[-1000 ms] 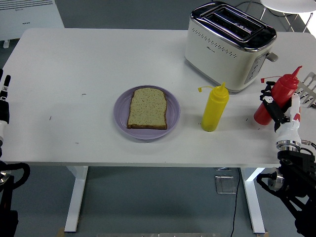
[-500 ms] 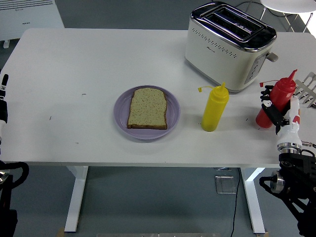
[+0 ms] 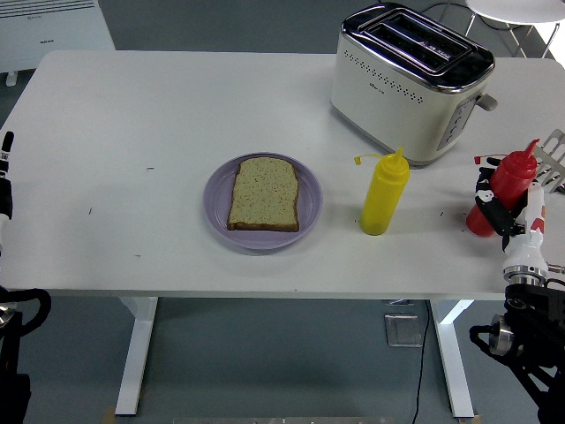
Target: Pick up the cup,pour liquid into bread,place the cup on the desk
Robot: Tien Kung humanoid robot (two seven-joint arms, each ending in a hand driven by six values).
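No cup shows; a red squeeze bottle stands near the table's right edge, leaning slightly. My right hand is beside it, with black fingers curled around its lower body. A slice of bread lies on a purple plate at the table's middle, well left of the hand. My left hand rests at the picture's left edge, only partly in view.
A yellow squeeze bottle stands between the plate and the red bottle. A white toaster stands at the back right. A metal spatula pokes in at the right edge, just behind the red bottle.
My right hand has moved to the right and a little down with the red bottle. The bottle has come more upright. The left hand has barely moved.
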